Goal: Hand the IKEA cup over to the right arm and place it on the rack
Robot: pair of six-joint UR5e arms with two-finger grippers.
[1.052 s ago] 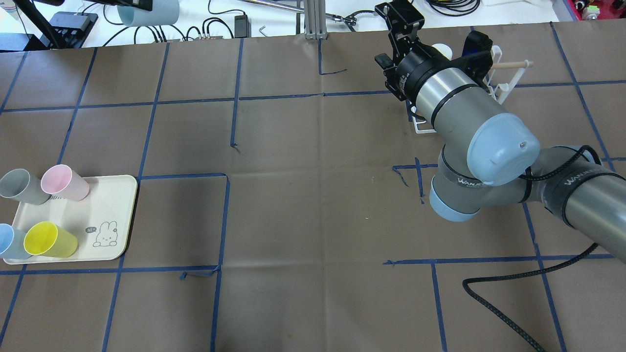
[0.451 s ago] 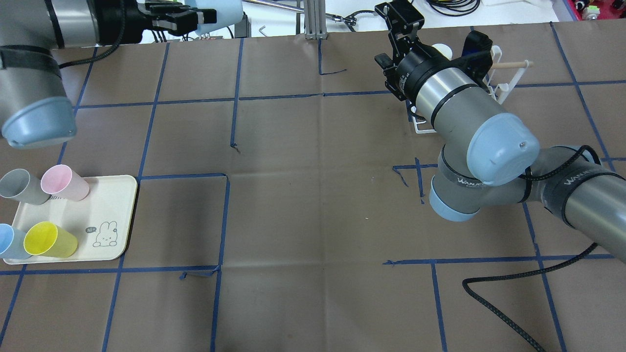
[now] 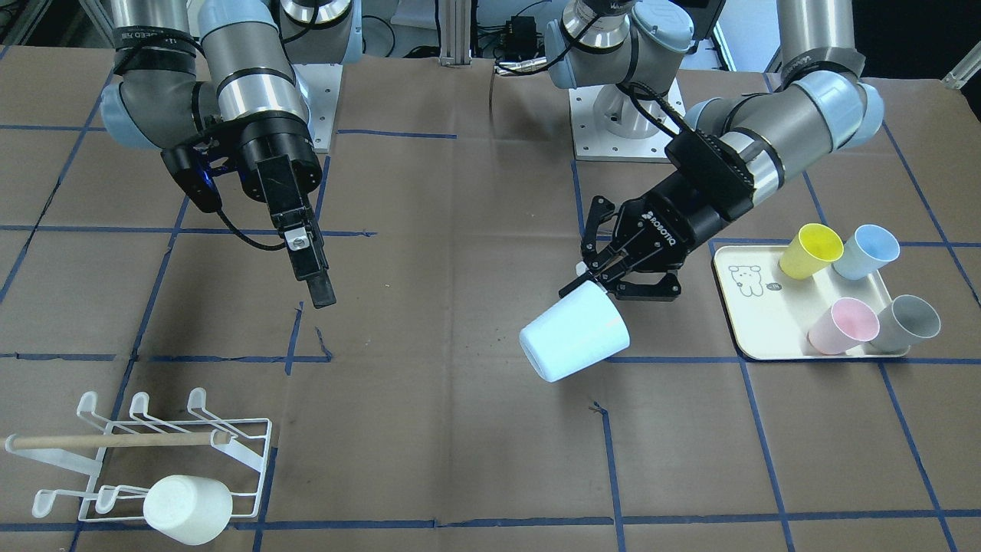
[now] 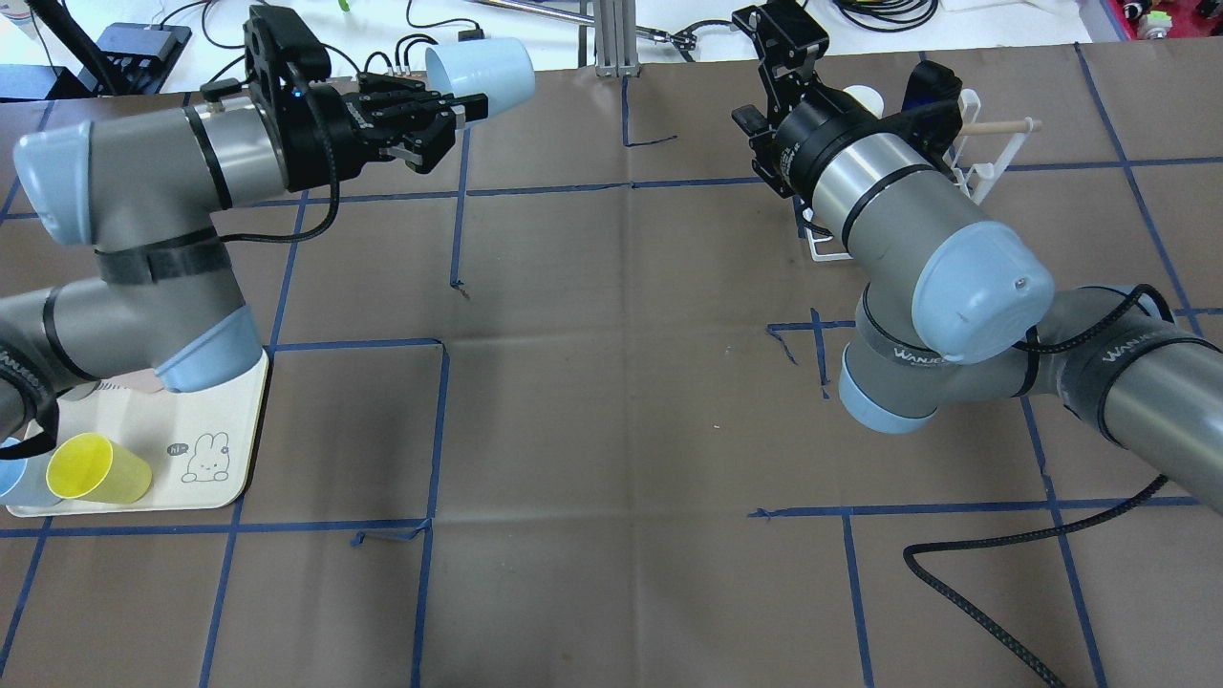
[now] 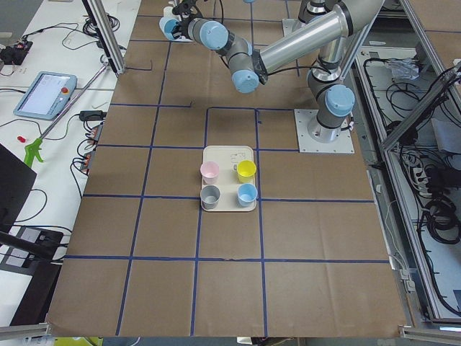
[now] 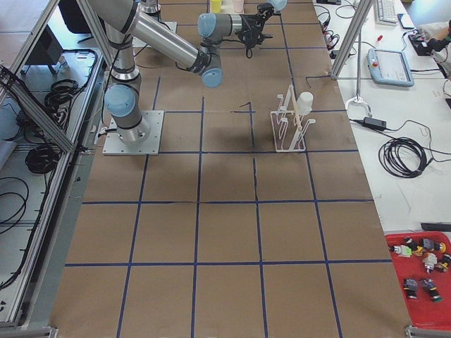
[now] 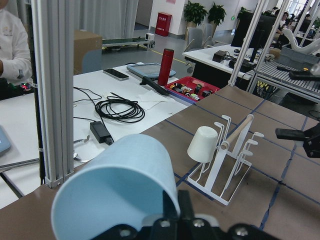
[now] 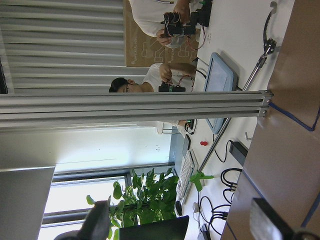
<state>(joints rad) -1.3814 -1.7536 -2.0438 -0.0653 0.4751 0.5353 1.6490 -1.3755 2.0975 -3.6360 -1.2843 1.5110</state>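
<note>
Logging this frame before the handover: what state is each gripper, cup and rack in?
left gripper: shut on held cup
held cup: airborne, lying sideways
right gripper: open, empty
white cup: inverted on rack
rack: standing, one cup hung
yellow cup, blue cup, pink cup, grey cup: upright on tray

My two arms are grey-and-silver tubes with pale blue caps (image 4: 984,287) at the joints. My left arm (image 3: 774,123) carries a thick black hose (image 3: 651,100) and a black left gripper (image 3: 594,282) lettered ROBOTIQ in white. My right arm (image 4: 889,210) wears black bands (image 4: 1123,363) with white print, perhaps WANJ, a thin braided cable (image 4: 965,583), and a black right gripper (image 3: 320,295) with long straight fingers.
</note>
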